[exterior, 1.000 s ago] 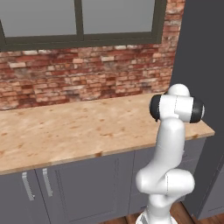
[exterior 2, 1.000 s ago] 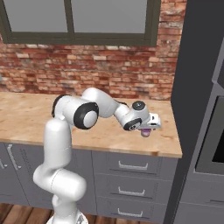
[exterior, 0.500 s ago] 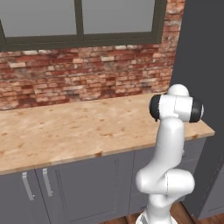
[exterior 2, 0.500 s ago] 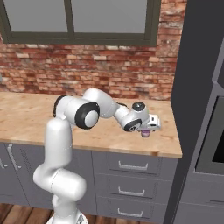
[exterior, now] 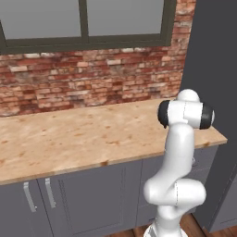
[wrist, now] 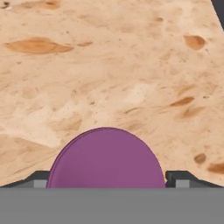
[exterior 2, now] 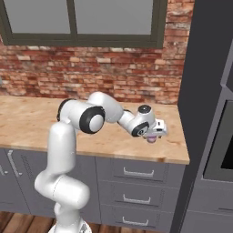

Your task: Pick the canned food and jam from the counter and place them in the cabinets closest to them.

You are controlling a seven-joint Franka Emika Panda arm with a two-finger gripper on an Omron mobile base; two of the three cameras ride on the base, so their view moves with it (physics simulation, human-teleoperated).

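The jam is a small purple jar sitting between my two dark fingertips in the hand view. My gripper is shut on it at the right end of the wooden counter, close to the dark tall unit. The jam shows as a purple spot under the white hand, low over the counter top; I cannot tell whether it touches the wood. The canned food is out of view.
A brick wall and a dark-framed window stand behind the counter. A dark tall unit with an oven bounds the counter on the right. Grey drawers and doors sit below.
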